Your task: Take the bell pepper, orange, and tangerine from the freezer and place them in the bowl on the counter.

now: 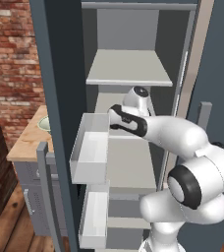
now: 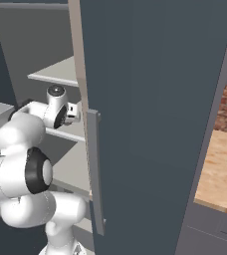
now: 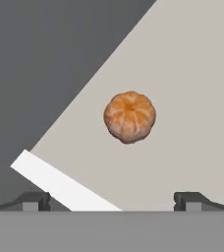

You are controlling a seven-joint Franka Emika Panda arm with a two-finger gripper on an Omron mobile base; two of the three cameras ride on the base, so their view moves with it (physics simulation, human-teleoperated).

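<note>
A round, ribbed orange-brown fruit (image 3: 129,117) lies alone on a pale grey shelf of the freezer (image 1: 128,69). It is the tangerine or the orange; I cannot tell which. My gripper (image 3: 111,199) is open, its two fingertips (image 3: 35,200) wide apart, and the fruit sits ahead of them, centred and untouched. The arm reaches into the freezer at mid height, its wrist (image 1: 137,96) over the middle shelf. The bowl (image 1: 44,123) peeks out pale green on the counter (image 1: 28,140), left of the freezer's open door. The bell pepper is out of view.
Two translucent white bins (image 1: 92,147) (image 1: 94,219) sit on the inside of the freezer's open left door. The closed blue-grey door (image 2: 155,99) with its bar handle (image 2: 94,169) stands close on the arm's right. A brick wall (image 1: 11,59) is behind the counter.
</note>
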